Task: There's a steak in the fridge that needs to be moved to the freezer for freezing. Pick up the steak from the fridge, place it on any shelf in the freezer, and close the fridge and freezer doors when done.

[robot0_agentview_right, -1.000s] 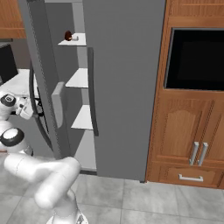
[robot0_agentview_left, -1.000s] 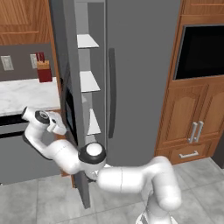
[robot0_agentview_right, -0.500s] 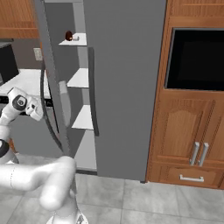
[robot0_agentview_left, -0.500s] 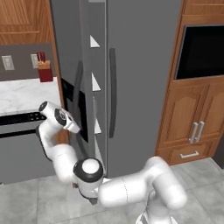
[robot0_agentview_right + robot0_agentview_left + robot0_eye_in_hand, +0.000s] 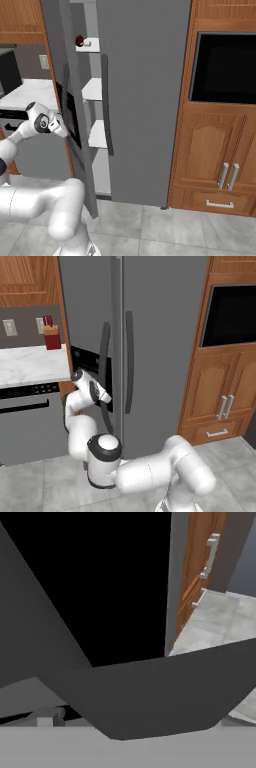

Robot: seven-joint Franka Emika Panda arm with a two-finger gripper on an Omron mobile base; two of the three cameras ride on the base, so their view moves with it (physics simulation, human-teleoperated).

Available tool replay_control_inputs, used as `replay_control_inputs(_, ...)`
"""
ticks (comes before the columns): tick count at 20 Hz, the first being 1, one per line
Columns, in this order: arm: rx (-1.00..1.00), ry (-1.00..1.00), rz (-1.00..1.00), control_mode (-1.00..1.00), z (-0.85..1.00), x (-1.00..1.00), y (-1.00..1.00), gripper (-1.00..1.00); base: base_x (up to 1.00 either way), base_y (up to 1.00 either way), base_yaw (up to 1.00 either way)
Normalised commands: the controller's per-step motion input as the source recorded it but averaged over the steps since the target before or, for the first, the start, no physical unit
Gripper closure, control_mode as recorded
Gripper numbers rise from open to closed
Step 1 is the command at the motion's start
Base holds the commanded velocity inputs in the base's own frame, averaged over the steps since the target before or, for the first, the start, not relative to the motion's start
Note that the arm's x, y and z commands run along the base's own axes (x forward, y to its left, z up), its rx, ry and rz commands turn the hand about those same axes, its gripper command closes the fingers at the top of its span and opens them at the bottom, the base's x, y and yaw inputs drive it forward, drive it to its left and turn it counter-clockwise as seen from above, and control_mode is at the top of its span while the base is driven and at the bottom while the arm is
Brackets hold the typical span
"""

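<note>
— Can you read any words or numbers here?
— No. The grey freezer door (image 5: 75,125) has a black panel, but nothing is written on it that I can read.
— What about the oven (image 5: 227,67) or the wood cupboards (image 5: 220,401)?
— They are plain too. No letters, no labels, no signs.
</note>
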Motion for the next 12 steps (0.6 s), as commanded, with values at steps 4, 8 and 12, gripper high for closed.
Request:
replay_control_inputs(4, 0.19, -0.08, 0.1, -1.0, 0.0, 0.44, -1.0, -1.0, 0.0, 0.0, 0.0)
replay_control_inputs(8, 0.23, -0.22, 0.15, -1.0, 0.0, 0.67, -1.0, -1.0, 0.0, 0.0, 0.0)
replay_control_inputs(12, 0.23, -0.31, 0.19, -1.0, 0.0, 0.7, -0.99, -1.0, 0.0, 0.0, 0.0)
